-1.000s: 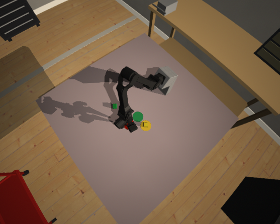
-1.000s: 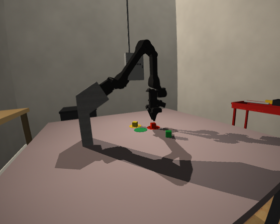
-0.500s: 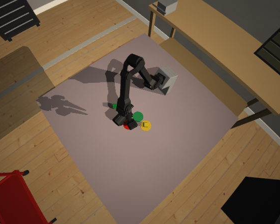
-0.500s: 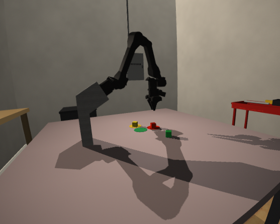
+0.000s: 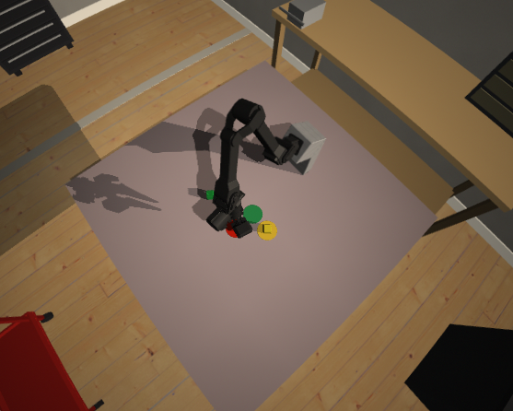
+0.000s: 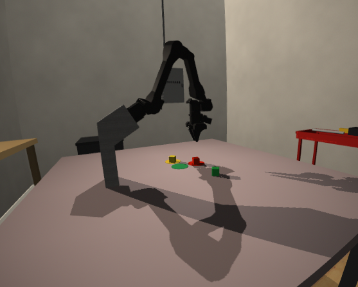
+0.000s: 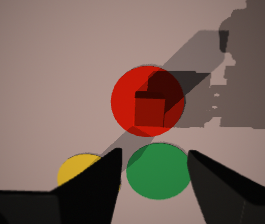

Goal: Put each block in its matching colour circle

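Note:
The red block [image 7: 149, 111] lies inside the red circle; in the exterior view it also sits on that circle. The yellow block [image 6: 172, 158] [image 5: 267, 230] sits on the yellow circle. The green block [image 6: 215, 171] stands on the mat apart from the green circle [image 6: 179, 166], which has nothing on it. My gripper [image 6: 195, 138] hangs well above the red circle, fingers pointing down. In the wrist view the fingers stand apart with nothing between them.
The arm's grey base block [image 5: 307, 147] stands at the back of the mat. A wooden table [image 5: 397, 83] lies beyond the mat's far edge. A red cart [image 6: 335, 136] stands off to one side.

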Controlling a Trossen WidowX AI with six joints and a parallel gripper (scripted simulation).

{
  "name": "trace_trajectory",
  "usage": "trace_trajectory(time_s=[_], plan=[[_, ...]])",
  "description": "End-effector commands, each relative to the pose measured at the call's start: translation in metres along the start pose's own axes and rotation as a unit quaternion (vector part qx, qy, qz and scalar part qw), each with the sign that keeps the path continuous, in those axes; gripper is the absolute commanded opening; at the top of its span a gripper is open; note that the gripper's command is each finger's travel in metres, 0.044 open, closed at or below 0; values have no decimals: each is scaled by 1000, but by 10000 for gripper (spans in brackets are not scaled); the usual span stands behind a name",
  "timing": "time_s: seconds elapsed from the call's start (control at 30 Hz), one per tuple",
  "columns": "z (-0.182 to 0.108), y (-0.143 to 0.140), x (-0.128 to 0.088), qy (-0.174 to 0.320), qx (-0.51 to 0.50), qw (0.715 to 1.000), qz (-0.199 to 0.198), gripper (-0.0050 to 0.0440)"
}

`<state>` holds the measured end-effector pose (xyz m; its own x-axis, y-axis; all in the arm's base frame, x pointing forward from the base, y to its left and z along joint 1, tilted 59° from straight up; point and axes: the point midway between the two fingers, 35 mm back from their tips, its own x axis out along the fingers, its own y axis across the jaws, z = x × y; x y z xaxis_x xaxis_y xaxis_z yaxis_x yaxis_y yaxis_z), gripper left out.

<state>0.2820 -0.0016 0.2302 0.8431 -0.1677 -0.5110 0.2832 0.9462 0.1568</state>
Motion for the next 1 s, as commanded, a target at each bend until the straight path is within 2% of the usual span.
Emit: trace_trajectory(time_s=[0.0,0.47,0.57,0.6,0.77,0.83,0.97], plan=[[5,0,-5,-10,3,1000,2,195],[5,0,-5,-10,3,1000,2,195],[7,-1,-6,-12,0,1000,1,265],[7,-2,-3,-7,-9,1000,2,265],[14,-31,10,15,-118,993,-4,265],[14,-31,10,15,-118,993,-4,265],[20,-60,17,27,-200,979,-2,265]])
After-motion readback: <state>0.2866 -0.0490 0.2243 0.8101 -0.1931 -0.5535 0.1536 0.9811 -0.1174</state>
